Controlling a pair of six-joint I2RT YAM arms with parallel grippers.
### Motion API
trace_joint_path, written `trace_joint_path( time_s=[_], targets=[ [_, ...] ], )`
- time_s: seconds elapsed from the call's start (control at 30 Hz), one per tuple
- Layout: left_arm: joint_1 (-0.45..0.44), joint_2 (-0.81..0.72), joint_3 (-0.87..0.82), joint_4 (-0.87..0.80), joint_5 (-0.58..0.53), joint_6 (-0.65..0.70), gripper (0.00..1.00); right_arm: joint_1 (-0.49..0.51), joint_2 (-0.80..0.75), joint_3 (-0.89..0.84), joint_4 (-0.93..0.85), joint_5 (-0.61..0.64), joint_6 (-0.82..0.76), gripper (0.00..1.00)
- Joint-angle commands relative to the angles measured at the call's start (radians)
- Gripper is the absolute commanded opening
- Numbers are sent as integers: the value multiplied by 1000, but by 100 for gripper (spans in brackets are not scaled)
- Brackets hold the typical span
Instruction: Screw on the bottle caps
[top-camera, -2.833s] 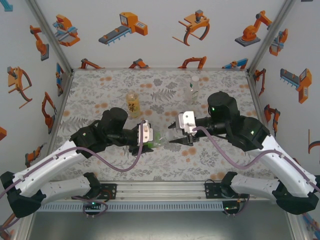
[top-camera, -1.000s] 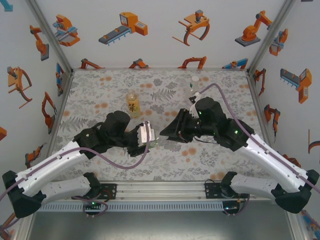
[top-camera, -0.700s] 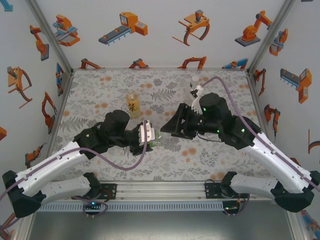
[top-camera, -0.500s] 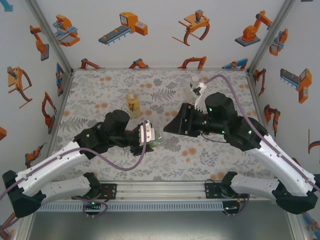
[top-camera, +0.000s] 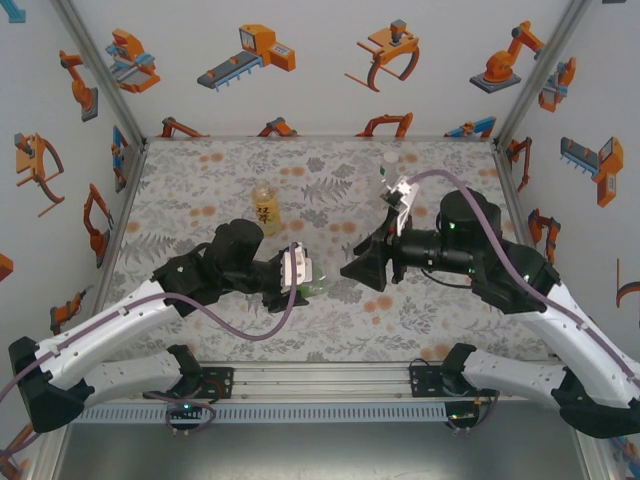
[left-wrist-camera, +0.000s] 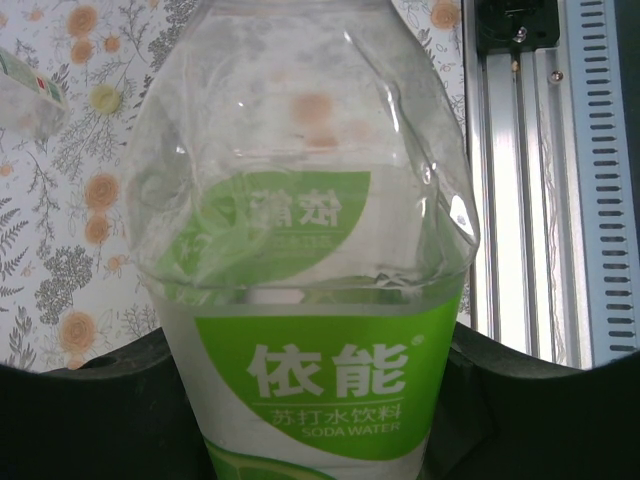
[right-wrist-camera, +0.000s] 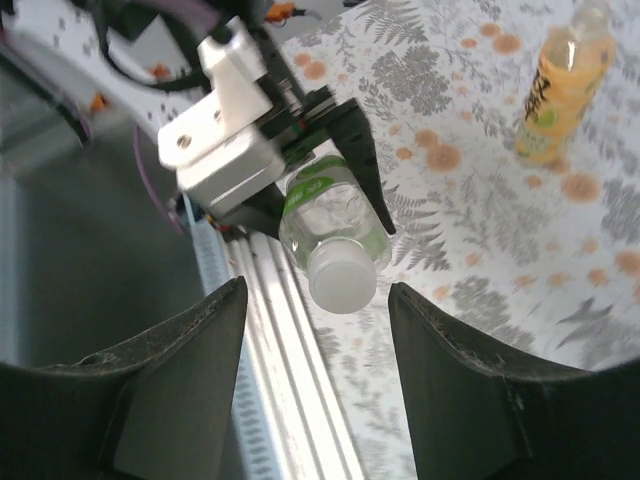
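Bottle cap (right-wrist-camera: 342, 283), small, round and whitish, sits on the neck of a see-through plastic bottle with a green label (left-wrist-camera: 315, 250). I cannot tell if anything is inside it. Left gripper (top-camera: 304, 282) is closed tight round this bottle, holding it sideways above the flowery table (top-camera: 200, 180). Right gripper (top-camera: 362, 262) faces the cap, fingers apart, holding nothing. Farther back stand an amber bottle (top-camera: 264, 208) with yellow drink in it and a clear bottle (top-camera: 387, 178).

clear bottle (left-wrist-camera: 300, 190) with a green-and-white label (left-wrist-camera: 322, 378), whitish cap (right-wrist-camera: 342, 284) — amber bottle (right-wrist-camera: 565, 85), table (top-camera: 200, 180) grey-leafed with orange blooms.
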Motion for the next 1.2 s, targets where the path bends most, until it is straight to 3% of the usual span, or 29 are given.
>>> trace_joint_path(
  time_s=[0.0,0.13,0.3,0.6,1.17],
  targets=[
    [-4,-5,27,-24,29,20,0,5,-16,-33,2,-94,-336,55],
    [-5,-8,37,-45,29,16,0,5,-11,-27,-51,-146,-520,55],
    [-4,-12,31,-45,26,1,0,5,9,-22,-61,-150,-602,56],
    [-6,-5,32,-42,35,-1,0,6,35,-37,-23,-210,-600,56],
    [-10,-9,23,-32,39,-17,0,16,36,-101,67,-189,-547,49]
  ],
)
